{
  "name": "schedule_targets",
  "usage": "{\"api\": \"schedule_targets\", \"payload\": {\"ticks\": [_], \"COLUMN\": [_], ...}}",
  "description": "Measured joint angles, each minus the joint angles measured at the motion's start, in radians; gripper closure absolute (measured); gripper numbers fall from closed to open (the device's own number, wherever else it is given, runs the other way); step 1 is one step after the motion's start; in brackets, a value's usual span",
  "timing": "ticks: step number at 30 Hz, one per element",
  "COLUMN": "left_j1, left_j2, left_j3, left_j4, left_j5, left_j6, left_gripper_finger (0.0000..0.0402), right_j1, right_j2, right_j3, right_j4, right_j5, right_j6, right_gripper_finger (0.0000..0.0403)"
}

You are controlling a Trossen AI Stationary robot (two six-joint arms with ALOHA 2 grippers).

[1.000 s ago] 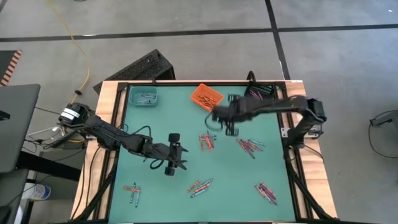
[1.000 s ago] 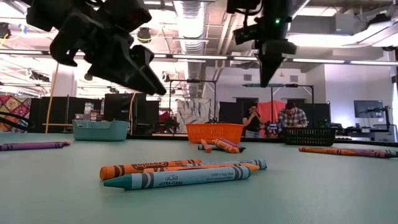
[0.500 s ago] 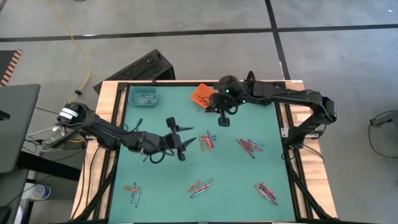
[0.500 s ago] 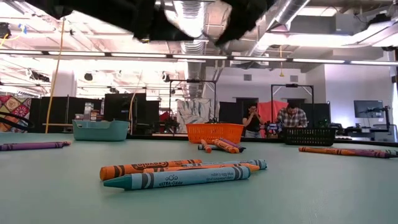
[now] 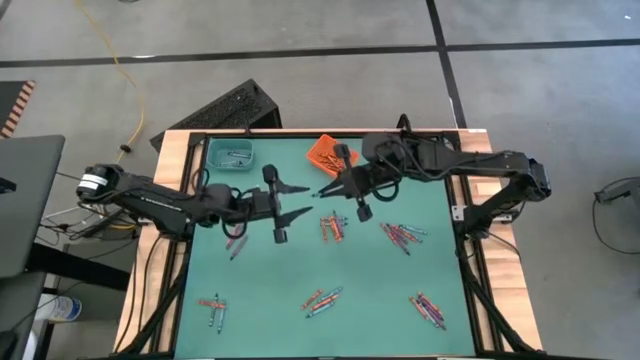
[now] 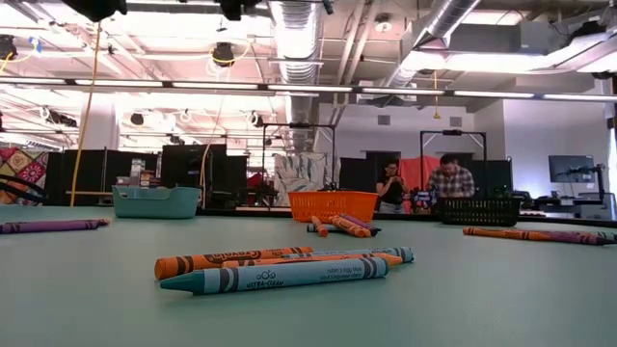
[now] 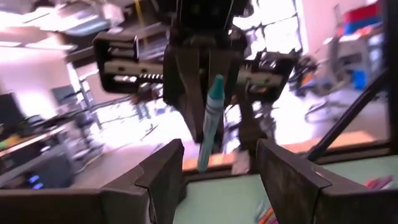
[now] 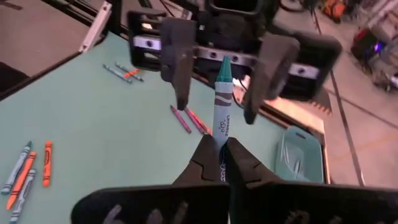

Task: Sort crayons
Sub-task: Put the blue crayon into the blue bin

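Observation:
My right gripper point(image 5: 318, 193) is high above the table's middle, level, and shut on a teal crayon point(image 8: 221, 99). My left gripper point(image 5: 308, 199) faces it, open and empty. Its two fingers point(image 8: 177, 62) stand on either side of the crayon's free end without touching it. In the left wrist view the crayon point(image 7: 211, 118) shows between my open left fingers point(image 7: 165, 177). Other crayons lie in small heaps on the green mat point(image 5: 333, 227), point(image 5: 402, 235), point(image 5: 322, 299). Neither gripper shows in the low view. My right gripper pinches the teal crayon between its two fingers near one end point(image 8: 221, 134). The fingers come level from the table's right and lie along the crayon. The crayon sticks out past the fingertips toward the table's left, lifted clear of the table.
A teal bin point(image 5: 231, 154), an orange bin point(image 5: 330, 152) and a black bin point(image 5: 420, 148) stand along the far edge. More crayon heaps lie at the near left point(image 5: 212, 308), the near right point(image 5: 427, 308) and the left point(image 5: 236, 245). People stand in the room beyond point(image 6: 453, 183).
My left gripper has risen from low over the mat, gone toward the far edge and turned level, pointing at the right gripper. My right gripper has tipped from pointing down to level, pointing toward the table's left. Both have left the low view.

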Motion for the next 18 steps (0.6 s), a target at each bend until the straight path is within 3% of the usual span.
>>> {"api": "schedule_targets", "payload": {"ticks": [8, 18], "left_j1": [-0.007, -0.007], "left_j2": [0.001, 0.028], "left_j3": [0.001, 0.048], "left_j4": [0.090, 0.054], "left_j5": [0.053, 0.070], "left_j6": [0.028, 0.058], "left_gripper_finger": [0.0207, 0.0207], "right_j1": [0.021, 0.035], "right_j2": [0.000, 0.010], "right_j3": [0.000, 0.000], "right_j4": [0.018, 0.085], "right_j5": [-0.002, -0.051], "right_j6": [-0.005, 0.021], "right_gripper_finger": [0.0403, 0.0403]}}
